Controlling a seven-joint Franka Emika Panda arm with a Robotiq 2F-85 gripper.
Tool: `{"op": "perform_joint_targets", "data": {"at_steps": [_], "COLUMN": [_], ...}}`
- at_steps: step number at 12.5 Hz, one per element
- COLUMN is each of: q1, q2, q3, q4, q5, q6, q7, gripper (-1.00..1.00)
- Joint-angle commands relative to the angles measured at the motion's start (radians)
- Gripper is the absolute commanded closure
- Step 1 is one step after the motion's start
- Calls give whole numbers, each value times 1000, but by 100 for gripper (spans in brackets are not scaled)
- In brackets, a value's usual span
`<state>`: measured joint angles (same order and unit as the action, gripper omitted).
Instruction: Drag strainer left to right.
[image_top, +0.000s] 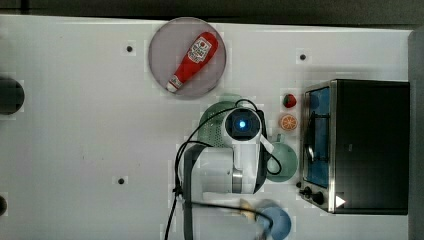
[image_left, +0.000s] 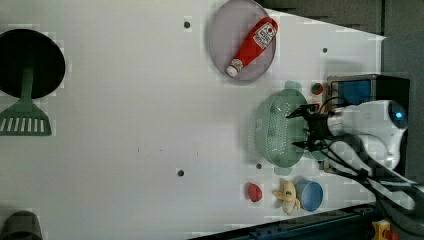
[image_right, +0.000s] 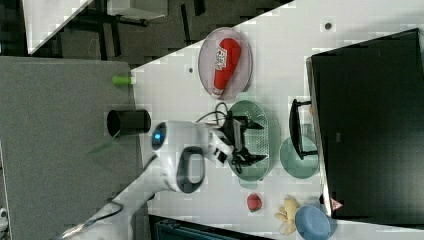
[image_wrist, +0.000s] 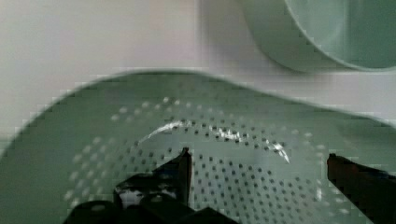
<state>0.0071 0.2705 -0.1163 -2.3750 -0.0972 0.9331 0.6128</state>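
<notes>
Surface: white; wide bare stretch on the left view's left of the strainer, crowded on the other side.
Oven: dark box at the top view's right edge of the surface, glass door facing the cup.
Arm: white, above the strainer; in the top view it covers much of the bowl.
Plate: grey, round, with a red ketchup bottle lying on it, near one rounded end of the strainer.
Strainer: pale green oblong; long axis runs up-down in the left view, one end toward the plate, the other toward the banana and blue bowl.
Cup: green, just beside the strainer, between it and the oven.
Tool: black fingers spread wide apart, over the perforated centre, holding nothing.
Wrist view: the holes in the strainer floor between the fingertips.
</notes>
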Motion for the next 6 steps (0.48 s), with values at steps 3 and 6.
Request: {"op": "perform_joint_targets", "data": {"at_steps": [3,6], "q1": [1,2], "q2": [-303,-416], "q3": [20,21], "q4": [176,321], "q5": [17,44], "q6": [-341,-611], "q7": [-455,-610], "gripper": [-100,-100]}}
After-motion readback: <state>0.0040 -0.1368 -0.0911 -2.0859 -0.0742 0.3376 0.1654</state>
